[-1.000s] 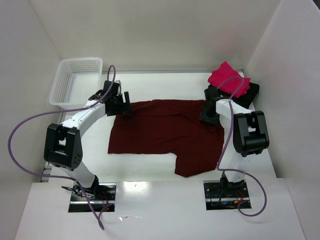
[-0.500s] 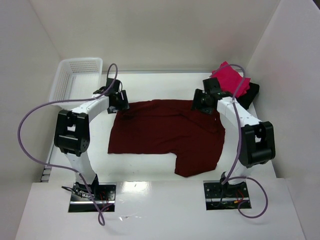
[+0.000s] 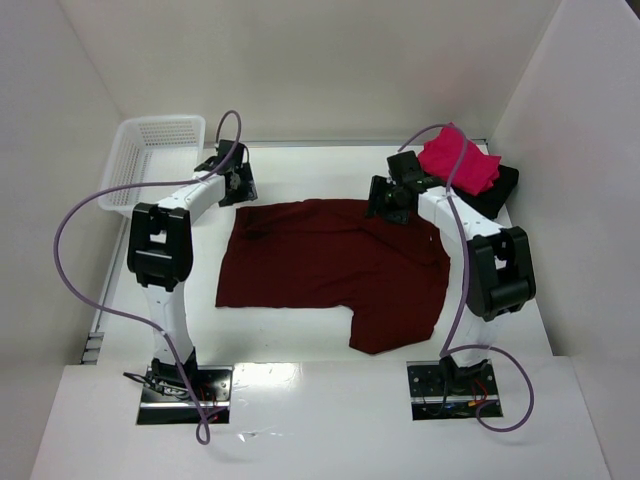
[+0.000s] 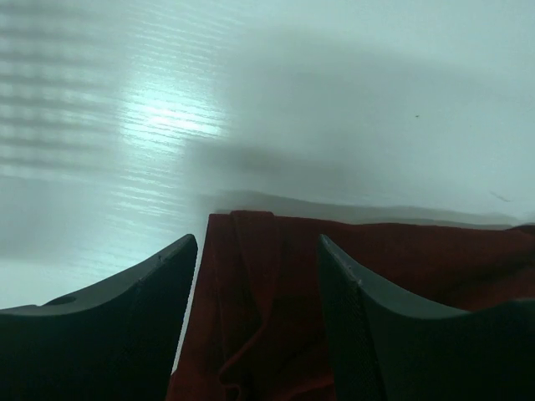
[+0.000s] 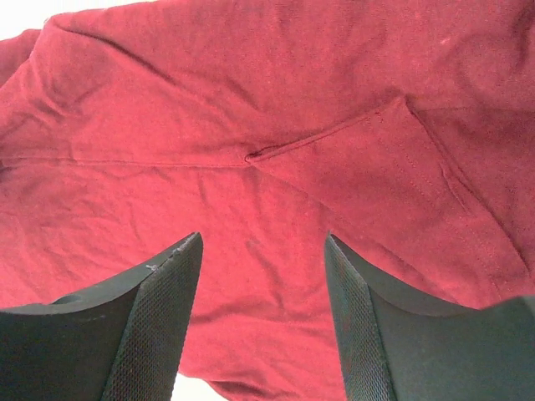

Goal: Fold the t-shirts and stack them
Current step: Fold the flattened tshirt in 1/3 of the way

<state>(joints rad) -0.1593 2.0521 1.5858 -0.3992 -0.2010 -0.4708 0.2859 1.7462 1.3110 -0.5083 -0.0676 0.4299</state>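
Maroon t-shirt [image 3: 330, 262]: lies spread flat on the tabletop [image 3: 300, 345] between the two arms, one sleeve pointing toward the bases.
Stack: a folded pink-red t-shirt [image 3: 458, 160] sits on a black t-shirt [image 3: 502, 188] at the far right corner, well apart from the white basket [image 3: 150, 150] at the far left.
Left hand [image 3: 240, 192]: fingers spread wide and holding nothing. In the wrist view they straddle the rumpled far-left corner of the maroon cloth, with bare tabletop beyond.
Right hand [image 3: 383, 203]: also wide open and empty, poised over the far right part of the shirt, where a seam and a small crease cross.
Contact: the right hand's fingertips are clear of the cloth; whether the left hand's touch it I cannot tell; the wrist view is too steep.
Risk, left: the corner is bunched and sits right at the edge, so closing there could catch only the rolled hem, or slip off it.
Risk, right: pinching mid-cloth rather than at an edge could lift a tent of fabric and skew the fold.
Risk, cable: the right arm's purple cable [image 3: 462, 215] runs close by the pink-red t-shirt, and a swing might nudge the stack.
Change: a second ago both hands were nearer the bases, over the shirt. Both have since reached toward the far edge, the right one also inward. The shirt itself has not shifted.
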